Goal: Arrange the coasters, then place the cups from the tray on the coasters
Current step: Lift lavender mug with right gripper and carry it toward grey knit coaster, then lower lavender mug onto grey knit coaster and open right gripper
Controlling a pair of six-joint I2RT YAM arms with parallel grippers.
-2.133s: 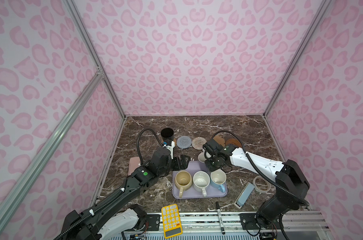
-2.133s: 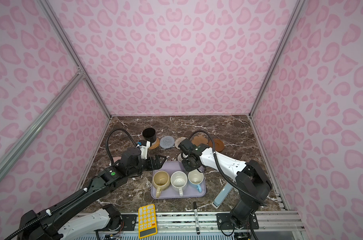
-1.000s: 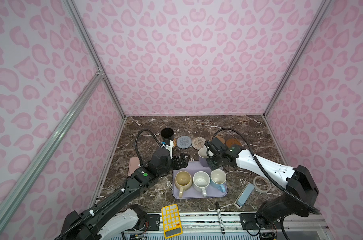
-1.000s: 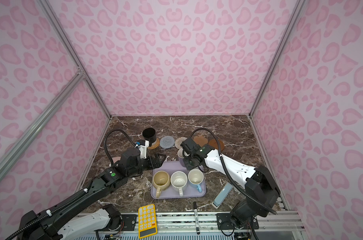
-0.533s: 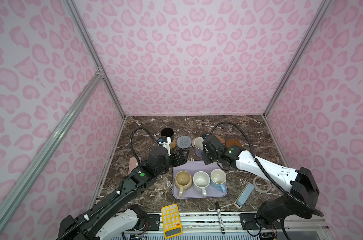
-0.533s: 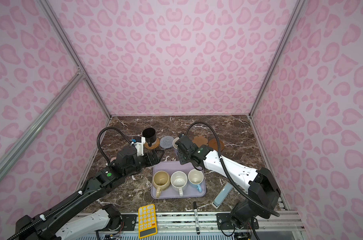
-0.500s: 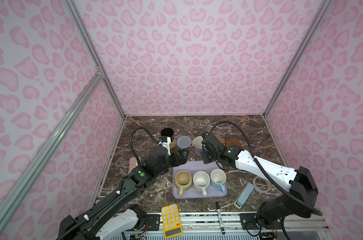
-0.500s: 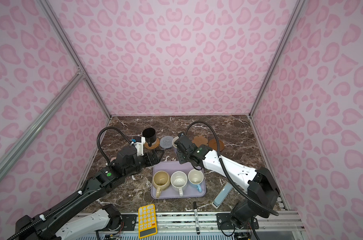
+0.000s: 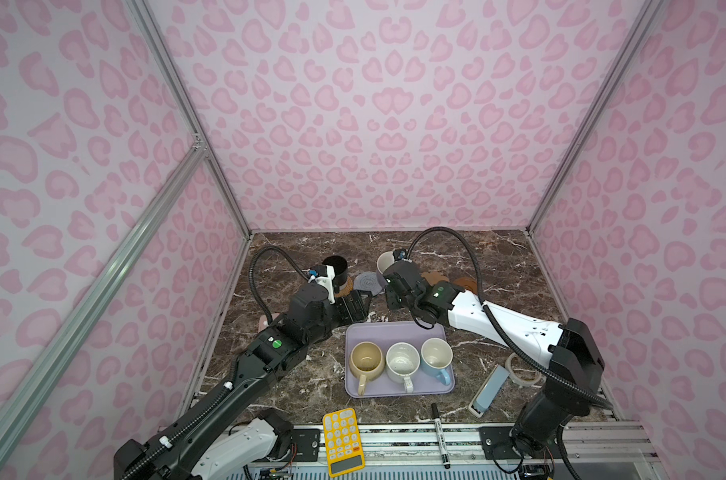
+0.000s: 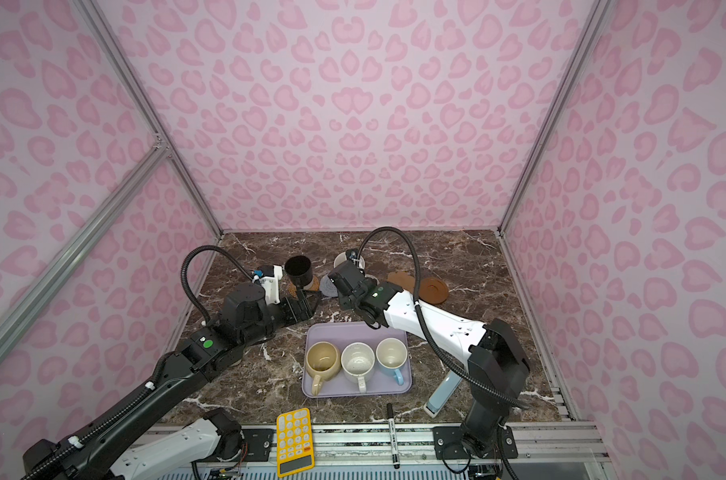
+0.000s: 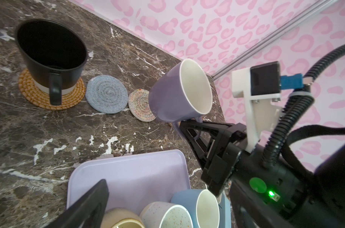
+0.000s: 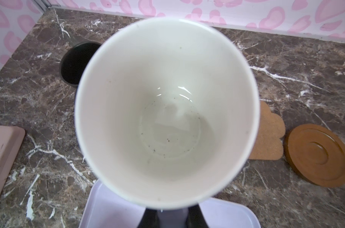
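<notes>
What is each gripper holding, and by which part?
The right gripper holds the tilted lavender mug by its handle. The left gripper is open and holds nothing.

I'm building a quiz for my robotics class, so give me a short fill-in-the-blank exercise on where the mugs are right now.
1. The black mug stands on the ____ woven coaster.
2. The right gripper is shut on the handle of the ____ mug.
3. On the tray stand ____ mugs.
4. The left gripper is ____ and holds nothing.

Missing words: orange; purple; three; open.
</notes>
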